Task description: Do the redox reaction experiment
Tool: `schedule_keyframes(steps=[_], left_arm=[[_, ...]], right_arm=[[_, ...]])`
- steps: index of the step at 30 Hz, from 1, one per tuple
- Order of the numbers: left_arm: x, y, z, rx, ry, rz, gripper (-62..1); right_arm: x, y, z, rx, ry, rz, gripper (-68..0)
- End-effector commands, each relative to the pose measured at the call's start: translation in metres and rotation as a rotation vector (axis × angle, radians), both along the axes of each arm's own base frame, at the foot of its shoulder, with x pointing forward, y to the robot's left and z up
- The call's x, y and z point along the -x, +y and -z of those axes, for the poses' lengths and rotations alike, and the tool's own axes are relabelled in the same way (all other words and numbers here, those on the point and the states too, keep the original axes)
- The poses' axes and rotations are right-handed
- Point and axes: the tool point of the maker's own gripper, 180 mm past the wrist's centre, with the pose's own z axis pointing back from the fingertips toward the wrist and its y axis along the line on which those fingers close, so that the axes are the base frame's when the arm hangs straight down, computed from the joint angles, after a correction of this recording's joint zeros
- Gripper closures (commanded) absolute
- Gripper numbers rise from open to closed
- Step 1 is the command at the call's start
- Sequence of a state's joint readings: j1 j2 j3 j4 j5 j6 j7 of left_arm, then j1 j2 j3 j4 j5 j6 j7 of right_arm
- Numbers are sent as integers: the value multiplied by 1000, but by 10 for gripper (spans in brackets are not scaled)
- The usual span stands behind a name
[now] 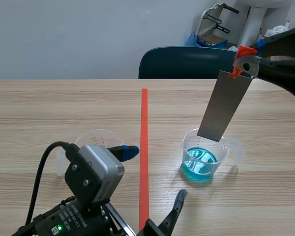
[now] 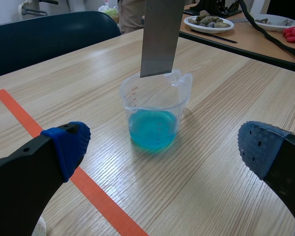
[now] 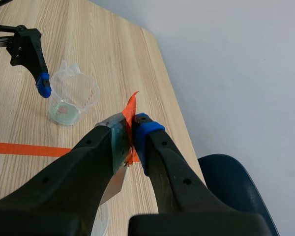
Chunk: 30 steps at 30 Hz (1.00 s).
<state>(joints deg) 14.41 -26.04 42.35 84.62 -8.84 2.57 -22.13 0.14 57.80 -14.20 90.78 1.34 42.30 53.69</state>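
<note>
Metal strip [image 1: 223,105] hangs tilted from my right gripper [image 3: 130,130], pinched at its orange-taped top, with its lower end at the rim of the beaker [image 1: 204,157], clear of the blue liquid. My left gripper [image 2: 162,145] faces that beaker, spread wide and holding nothing.

Wooden table [image 1: 39,108]: blue-filled beaker [image 1: 202,158], beaker with a little pale green liquid

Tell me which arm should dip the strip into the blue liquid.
Right: the right gripper is shut on the metal strip hanging over the beaker; the left gripper is open, empty.
</note>
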Motion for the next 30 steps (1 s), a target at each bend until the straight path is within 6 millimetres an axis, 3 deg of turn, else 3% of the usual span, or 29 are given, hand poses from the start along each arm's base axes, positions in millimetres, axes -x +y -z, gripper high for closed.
schedule_keyframes(steps=[1, 19, 26, 30], left_arm=[[-1, -2, -7, 21, -19, 1, -623], [-1, -2, -7, 21, -19, 2, -612], [-15, -5, -8, 2, -29, 1, -315], [-34, -11, -1, -11, -31, -16, -99]], right_arm=[[-2, -1, -13, -6, -31, -8, -8], [-2, -1, -13, -6, -31, -8, -8], [-1, -1, -13, -7, -31, -8, -8], [-1, -1, -13, -7, -31, -8, -8]])
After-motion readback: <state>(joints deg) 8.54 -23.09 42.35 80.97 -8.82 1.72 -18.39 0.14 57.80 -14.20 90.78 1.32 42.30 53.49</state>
